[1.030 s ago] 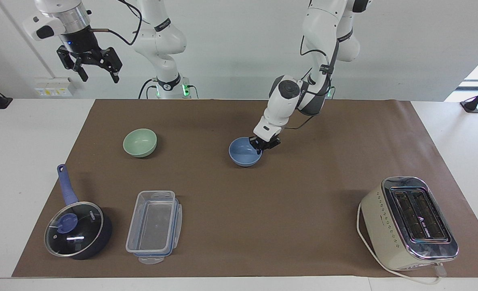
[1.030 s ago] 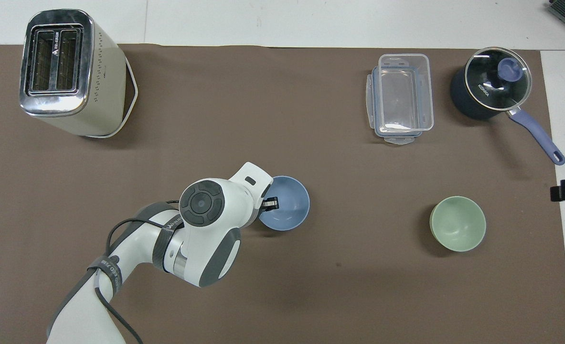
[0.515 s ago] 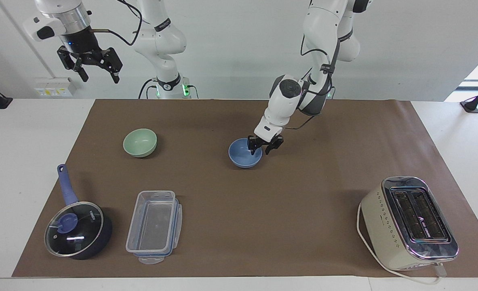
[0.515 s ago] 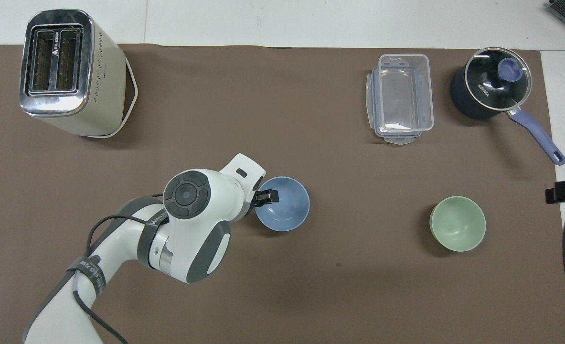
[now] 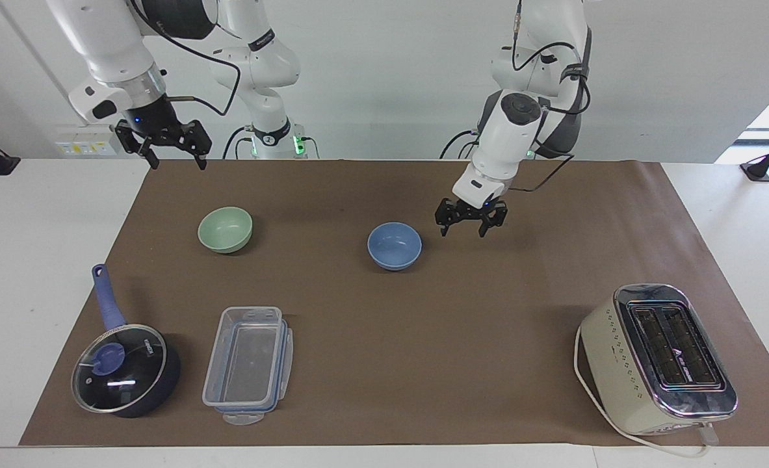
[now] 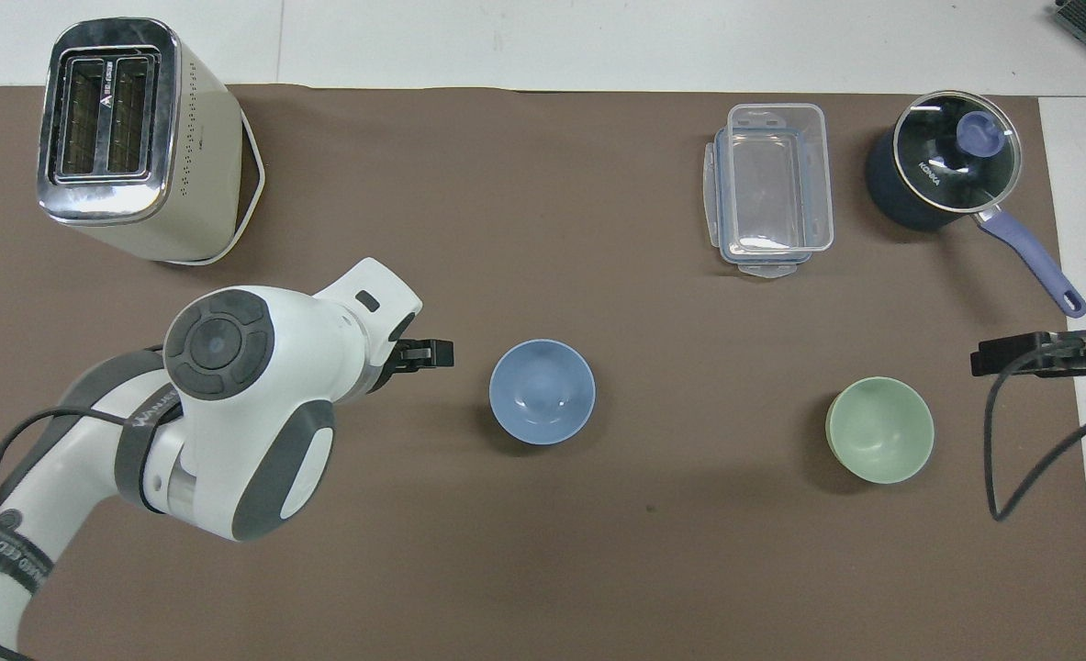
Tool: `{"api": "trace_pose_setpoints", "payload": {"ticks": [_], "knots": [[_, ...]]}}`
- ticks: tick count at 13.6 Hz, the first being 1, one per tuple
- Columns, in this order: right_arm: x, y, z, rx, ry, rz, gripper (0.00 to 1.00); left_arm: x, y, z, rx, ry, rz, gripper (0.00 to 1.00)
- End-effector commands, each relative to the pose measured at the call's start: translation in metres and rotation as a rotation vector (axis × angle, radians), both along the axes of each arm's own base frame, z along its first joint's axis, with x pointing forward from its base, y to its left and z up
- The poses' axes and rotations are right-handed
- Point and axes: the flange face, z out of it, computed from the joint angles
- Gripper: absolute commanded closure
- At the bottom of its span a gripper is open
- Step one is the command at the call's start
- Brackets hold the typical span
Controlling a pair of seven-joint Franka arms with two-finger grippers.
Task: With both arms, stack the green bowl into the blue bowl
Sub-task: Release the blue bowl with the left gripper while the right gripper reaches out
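The blue bowl [image 5: 394, 245] [image 6: 543, 392] stands upright and alone near the middle of the brown mat. The green bowl [image 5: 225, 229] [image 6: 879, 430] sits apart from it, toward the right arm's end, also upright and empty. My left gripper [image 5: 463, 230] hangs open and empty well above the mat beside the blue bowl, on the side toward the left arm's end, not touching it. My right gripper [image 5: 176, 161] is open and empty in the air over the mat's edge at the right arm's end, out to the side of the green bowl.
A cream toaster [image 5: 657, 357] [image 6: 129, 138] stands at the left arm's end, far from the robots. A clear lidded container [image 5: 247, 364] and a dark blue saucepan with a glass lid [image 5: 124, 370] sit farther from the robots than the green bowl.
My left gripper opened, let go of the blue bowl's rim, and drew away toward the left arm's end. My right arm came down and moved toward the green bowl.
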Motion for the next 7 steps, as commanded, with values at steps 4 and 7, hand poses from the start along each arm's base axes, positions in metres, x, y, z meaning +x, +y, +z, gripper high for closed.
{"api": "trace_pose_setpoints", "payload": {"ticks": [4, 7], "knots": [[0.018, -0.005, -0.120, 0.009, 0.043, 0.084, 0.00, 0.024, 0.097, 0.069, 0.056, -0.013, -0.092, 0.00], [0.010, -0.014, -0.179, 0.007, 0.023, 0.140, 0.00, 0.046, 0.144, 0.121, 0.066, -0.038, -0.131, 0.00]]}}
